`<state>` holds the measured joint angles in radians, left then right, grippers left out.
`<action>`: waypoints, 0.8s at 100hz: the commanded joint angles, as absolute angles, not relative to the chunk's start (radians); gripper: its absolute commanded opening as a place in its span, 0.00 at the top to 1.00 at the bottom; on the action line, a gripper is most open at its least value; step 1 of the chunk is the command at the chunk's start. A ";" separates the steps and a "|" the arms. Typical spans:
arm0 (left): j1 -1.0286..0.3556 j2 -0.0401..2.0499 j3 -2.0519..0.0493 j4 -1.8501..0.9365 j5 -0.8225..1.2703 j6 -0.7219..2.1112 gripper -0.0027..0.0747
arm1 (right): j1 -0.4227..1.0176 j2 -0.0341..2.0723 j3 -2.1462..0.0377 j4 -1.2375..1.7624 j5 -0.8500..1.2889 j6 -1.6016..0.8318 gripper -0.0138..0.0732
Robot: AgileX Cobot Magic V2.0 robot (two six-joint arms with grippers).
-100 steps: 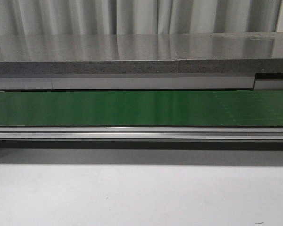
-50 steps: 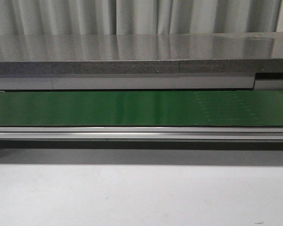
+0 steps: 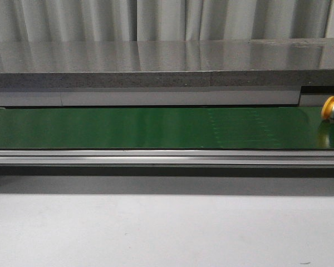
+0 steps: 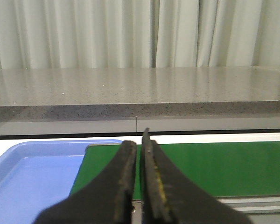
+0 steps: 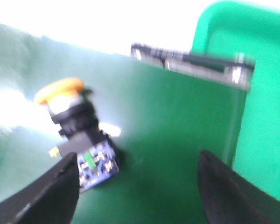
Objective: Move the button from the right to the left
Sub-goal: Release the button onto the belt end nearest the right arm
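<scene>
The yellow-capped, black-bodied push-button [image 3: 333,109] lies on the green conveyor belt [image 3: 156,128] at its far right, ungrasped. Right gripper [image 5: 137,186] is spread apart; left gripper [image 4: 139,182] is pressed together. Transfer leftward remains.

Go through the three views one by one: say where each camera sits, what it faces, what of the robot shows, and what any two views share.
Front view: looks forward over the white table at the green belt; the button shows at the right edge; no arm shows.
Left wrist view: on the left arm, facing the belt's end beside a blue tray; the left gripper shows, shut.
Right wrist view: on the right arm, above the belt by a green tray; the right gripper shows, open.
Shared: front and right wrist views both show the button lying on the belt.
</scene>
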<state>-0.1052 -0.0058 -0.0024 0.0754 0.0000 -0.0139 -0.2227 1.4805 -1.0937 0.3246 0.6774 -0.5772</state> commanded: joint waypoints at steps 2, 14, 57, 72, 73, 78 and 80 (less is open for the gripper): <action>-0.114 -0.041 0.040 0.073 -0.082 -0.024 0.96 | -0.193 1.400 -1.108 0.361 0.584 -0.595 0.27; -0.114 -0.041 0.040 0.073 -0.082 -0.024 0.96 | -0.147 1.325 -1.070 0.374 0.492 -0.595 0.27; -0.114 -0.041 0.040 0.073 -0.082 -0.024 0.96 | -0.051 1.023 -0.744 0.419 0.214 -0.595 0.27; -0.114 -0.041 0.040 0.073 -0.082 -0.024 0.96 | -0.051 0.903 -0.633 0.419 0.172 -0.595 0.27; -0.114 -0.041 0.040 0.073 -0.082 -0.024 0.96 | -0.051 0.891 -0.623 0.419 0.171 -0.595 0.27; -0.114 -0.041 0.040 0.073 -0.082 -0.024 0.96 | -0.051 0.847 -0.586 0.419 0.160 -0.595 0.27; -0.114 -0.041 0.040 0.073 -0.082 -0.024 0.96 | -0.051 0.828 -0.571 0.419 0.156 -0.595 0.27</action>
